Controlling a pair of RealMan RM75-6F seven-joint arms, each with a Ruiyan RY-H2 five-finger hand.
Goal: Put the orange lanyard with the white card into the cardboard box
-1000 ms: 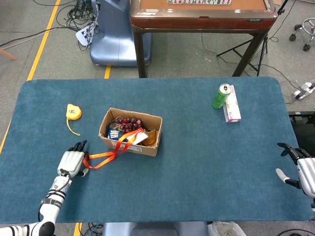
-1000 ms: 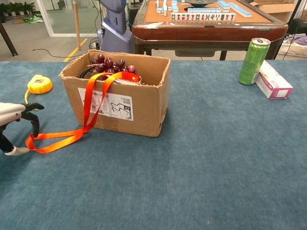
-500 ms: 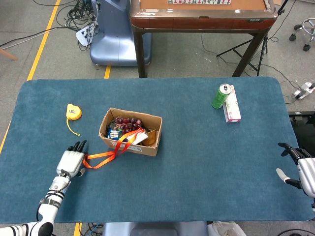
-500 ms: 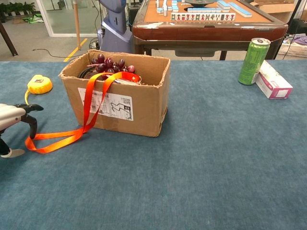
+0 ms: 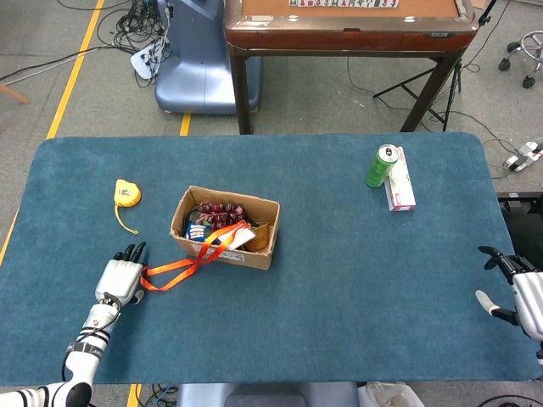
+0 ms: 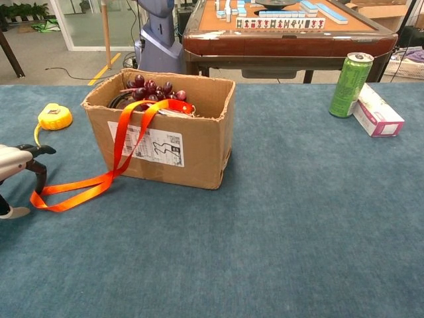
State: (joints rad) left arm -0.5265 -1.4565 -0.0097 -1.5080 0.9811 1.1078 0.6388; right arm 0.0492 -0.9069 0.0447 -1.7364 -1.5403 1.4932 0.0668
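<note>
The cardboard box (image 5: pixel 248 257) (image 6: pixel 195 149) stands left of the table's middle. The orange lanyard (image 5: pixel 181 267) (image 6: pixel 79 188) runs from inside the box over its front wall and lies in a loop on the blue cloth. Its white card (image 5: pixel 240 238) rests inside the box at the front rim. My left hand (image 5: pixel 120 281) (image 6: pixel 16 171) is at the loop's far end, left of the box, a fingertip hooked through the strap and holding it. My right hand (image 5: pixel 519 292) hovers well above the table's right edge, fingers apart, holding nothing; the chest view does not show it.
Dark grapes (image 5: pixel 222 209) (image 6: pixel 149 87) and other items fill the box. A yellow tape measure (image 5: pixel 126 193) (image 6: pixel 53 116) lies behind my left hand. A green can (image 5: pixel 382 166) (image 6: pixel 350 76) and a pink carton (image 5: pixel 400 183) (image 6: pixel 377 111) stand at the back right.
My left hand has drawn slightly left, pulling the lanyard's loop end along the cloth with it. The box and right hand have not moved.
</note>
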